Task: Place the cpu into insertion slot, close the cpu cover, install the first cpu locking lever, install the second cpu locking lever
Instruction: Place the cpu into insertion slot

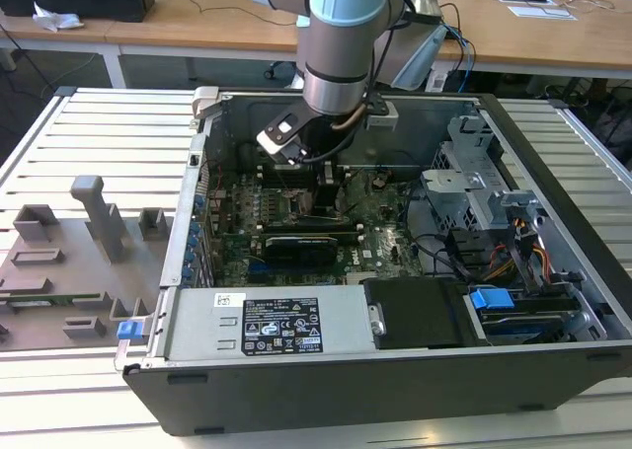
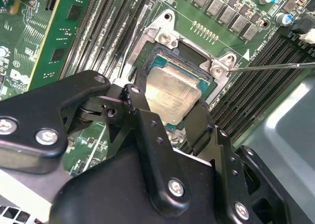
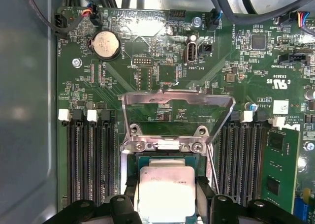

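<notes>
Your black two-finger gripper (image 2: 168, 106) is clamped on opposite edges of the flat, silvery-grey square cpu (image 3: 166, 187). The chip sits in, or just over, the silver-rimmed square insertion slot (image 2: 165, 37). At the slot's hinge edge the thin metal cpu cover (image 3: 147, 97) stands raised. Closing it and setting both wire locking levers (image 2: 275, 65) is left to do.

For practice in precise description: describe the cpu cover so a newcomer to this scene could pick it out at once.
Inside the computer case, find the green motherboard and the insertion slot between its banks of black memory slots. The cpu cover stands open at that slot's edge: a thin silvery frame whose square window shows the board behind, unlike the solid-topped cpu beside it.
</notes>
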### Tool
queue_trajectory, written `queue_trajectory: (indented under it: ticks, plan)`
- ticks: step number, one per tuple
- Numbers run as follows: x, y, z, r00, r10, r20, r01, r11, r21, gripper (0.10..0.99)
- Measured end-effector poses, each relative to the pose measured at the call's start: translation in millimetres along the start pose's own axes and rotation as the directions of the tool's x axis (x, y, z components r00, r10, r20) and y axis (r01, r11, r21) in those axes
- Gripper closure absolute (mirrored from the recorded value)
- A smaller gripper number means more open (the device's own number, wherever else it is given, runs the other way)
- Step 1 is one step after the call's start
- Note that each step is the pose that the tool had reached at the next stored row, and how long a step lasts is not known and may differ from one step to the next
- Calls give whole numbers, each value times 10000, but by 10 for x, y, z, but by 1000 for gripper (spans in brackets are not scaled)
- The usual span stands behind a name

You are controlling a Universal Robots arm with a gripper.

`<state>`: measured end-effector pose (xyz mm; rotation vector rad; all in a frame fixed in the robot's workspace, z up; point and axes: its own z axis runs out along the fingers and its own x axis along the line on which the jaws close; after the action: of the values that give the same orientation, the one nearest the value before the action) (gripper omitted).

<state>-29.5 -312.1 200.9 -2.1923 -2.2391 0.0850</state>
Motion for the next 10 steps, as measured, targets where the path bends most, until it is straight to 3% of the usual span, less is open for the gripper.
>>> queue_trajectory:
  ticks: [10]
  plan:
    - [2, -4, 42, 10000, 0, -2, 0, 10000, 1, 541]
